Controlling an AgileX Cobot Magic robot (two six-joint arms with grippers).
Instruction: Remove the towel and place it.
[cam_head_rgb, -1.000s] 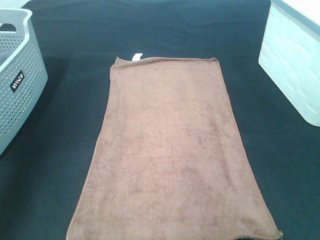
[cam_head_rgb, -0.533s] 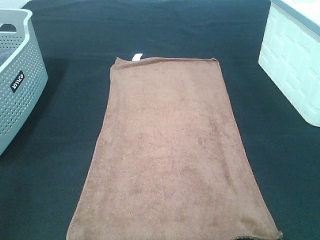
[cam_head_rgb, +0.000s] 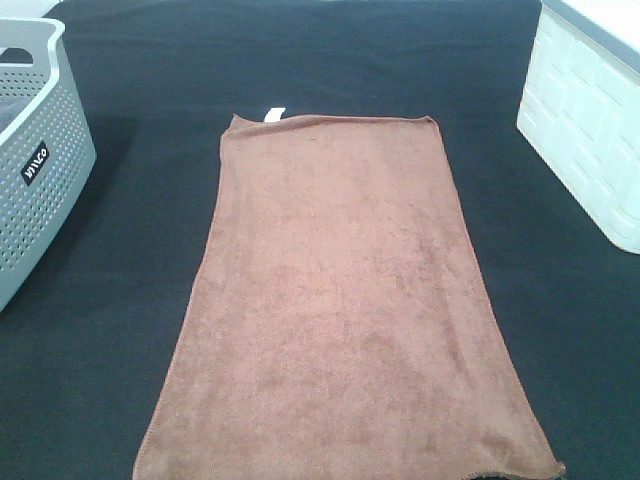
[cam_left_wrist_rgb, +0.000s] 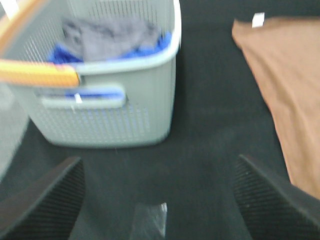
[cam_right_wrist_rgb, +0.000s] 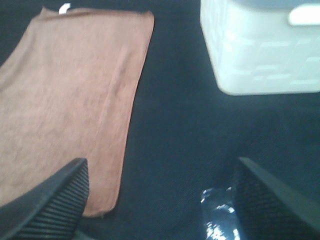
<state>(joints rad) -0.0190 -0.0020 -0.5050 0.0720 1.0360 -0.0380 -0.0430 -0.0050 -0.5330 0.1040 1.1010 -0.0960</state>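
Note:
The brown towel (cam_head_rgb: 340, 300) lies flat and spread out on the black table, its small white tag (cam_head_rgb: 273, 112) at the far left corner. It also shows in the left wrist view (cam_left_wrist_rgb: 287, 85) and in the right wrist view (cam_right_wrist_rgb: 65, 95). No gripper shows in the exterior high view. My left gripper (cam_left_wrist_rgb: 160, 200) is open and empty above the black surface between the grey basket and the towel's edge. My right gripper (cam_right_wrist_rgb: 160, 200) is open and empty above the black surface beside the towel's near right corner.
A grey perforated laundry basket (cam_head_rgb: 35, 150) stands at the left edge; the left wrist view shows grey and blue cloth inside the basket (cam_left_wrist_rgb: 100, 100). A white box-shaped bin (cam_head_rgb: 590, 120) stands at the right, also in the right wrist view (cam_right_wrist_rgb: 260, 50).

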